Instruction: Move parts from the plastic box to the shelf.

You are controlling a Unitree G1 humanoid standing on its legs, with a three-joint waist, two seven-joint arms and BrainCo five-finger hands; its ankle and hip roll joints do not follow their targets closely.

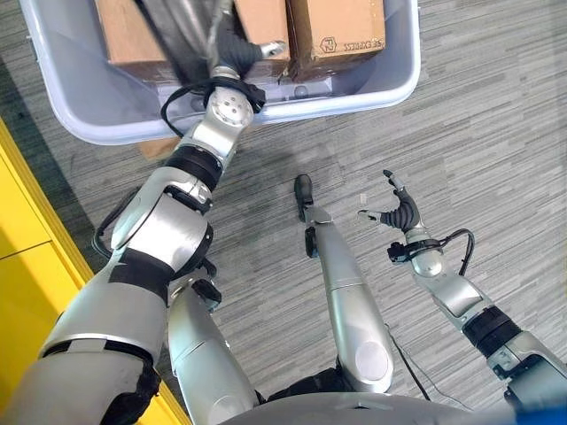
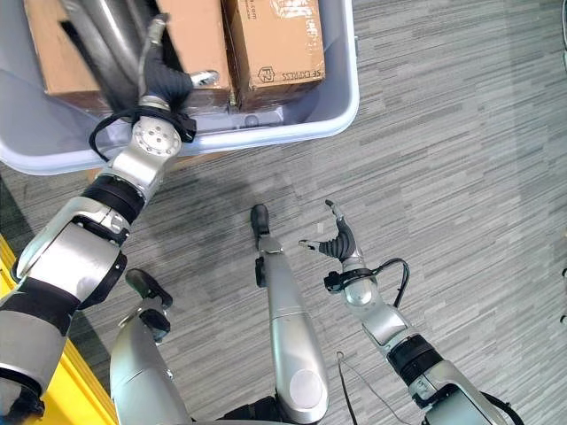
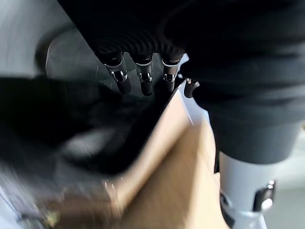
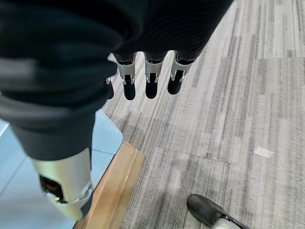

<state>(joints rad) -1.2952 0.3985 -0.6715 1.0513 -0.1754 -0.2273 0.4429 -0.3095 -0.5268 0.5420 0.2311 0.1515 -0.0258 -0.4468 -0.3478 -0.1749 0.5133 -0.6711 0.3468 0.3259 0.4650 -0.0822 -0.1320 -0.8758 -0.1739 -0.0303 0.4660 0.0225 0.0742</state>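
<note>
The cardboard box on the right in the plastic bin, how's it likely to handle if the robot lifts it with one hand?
The cardboard box looks stiff: flat faces, crisp taped edges. It probably won't roll, but its smooth sides could slip from an open-fingered grip. It stands wedged beside another box in the bin, so it may drag on the way out. The left hand is already there.

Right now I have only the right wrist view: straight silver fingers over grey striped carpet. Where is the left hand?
Observer: The left hand is inside the pale grey plastic box, among brown cardboard boxes.
Operator: Has it gripped one?
Observer: It seems not. Its wrist view shows its fingers straight, above a cardboard edge.
Operator: How far is the right hand from that box?
Observer: The right hand hangs open over the carpet, well apart from the box.
</note>
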